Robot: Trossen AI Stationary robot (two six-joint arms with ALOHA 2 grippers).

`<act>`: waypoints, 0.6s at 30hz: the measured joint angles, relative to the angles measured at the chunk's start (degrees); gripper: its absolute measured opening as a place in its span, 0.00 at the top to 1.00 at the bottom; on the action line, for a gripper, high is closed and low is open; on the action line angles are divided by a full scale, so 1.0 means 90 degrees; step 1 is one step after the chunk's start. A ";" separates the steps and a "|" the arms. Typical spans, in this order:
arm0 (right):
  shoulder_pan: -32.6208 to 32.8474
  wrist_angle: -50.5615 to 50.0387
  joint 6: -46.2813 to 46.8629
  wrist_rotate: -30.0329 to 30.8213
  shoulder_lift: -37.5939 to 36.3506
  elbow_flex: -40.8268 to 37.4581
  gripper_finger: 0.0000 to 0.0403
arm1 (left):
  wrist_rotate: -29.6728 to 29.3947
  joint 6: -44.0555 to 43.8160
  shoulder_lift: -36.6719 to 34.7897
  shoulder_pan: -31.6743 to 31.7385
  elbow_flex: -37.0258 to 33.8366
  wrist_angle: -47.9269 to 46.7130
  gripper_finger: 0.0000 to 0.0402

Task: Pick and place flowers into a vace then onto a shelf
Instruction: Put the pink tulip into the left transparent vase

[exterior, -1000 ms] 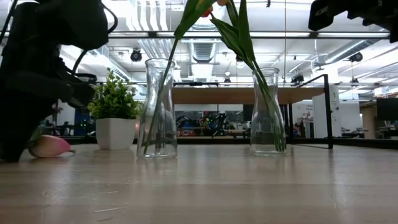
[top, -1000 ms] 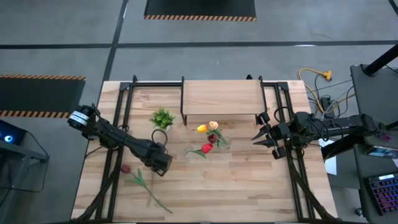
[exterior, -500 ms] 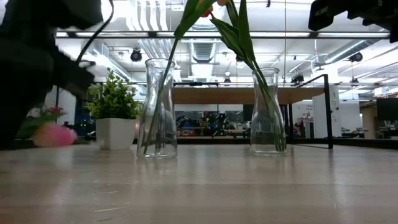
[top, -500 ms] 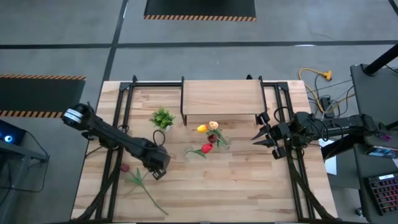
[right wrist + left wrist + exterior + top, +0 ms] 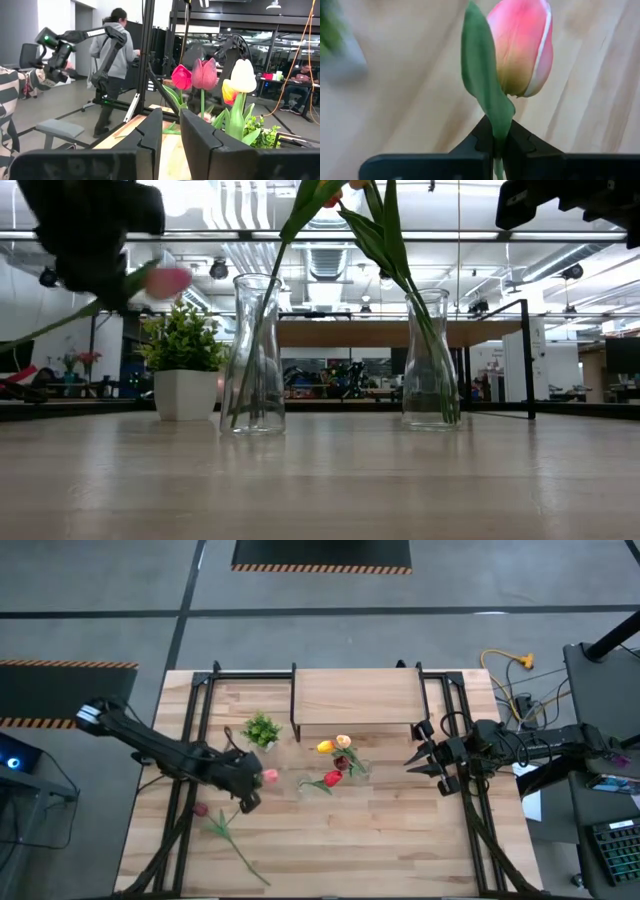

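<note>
My left gripper (image 5: pixel 252 783) is raised above the wood-plank bench (image 5: pixel 380 830), its fingers (image 5: pixel 520 145) clamped tight on the thin green stem of a pink artificial tulip (image 5: pixel 268 776), whose head points toward the two clear glass vases (image 5: pixel 252 355) standing in front of the low light-wood shelf (image 5: pixel 355 697). My right gripper (image 5: pixel 418 758) waits over the bench's right side with its fingers (image 5: pixel 150 135) a narrow gap apart, holding nothing. A dark maroon tulip (image 5: pixel 203 811) lies flat on the bench near my left gripper, and the other tulips (image 5: pixel 336 762) stand in the vases.
</note>
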 joint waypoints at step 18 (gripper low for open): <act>0.0001 -0.0025 0.0003 0.0000 -0.0001 0.0000 0.85 | -0.1550 0.2398 -0.0838 0.0002 -0.0029 0.1409 1.00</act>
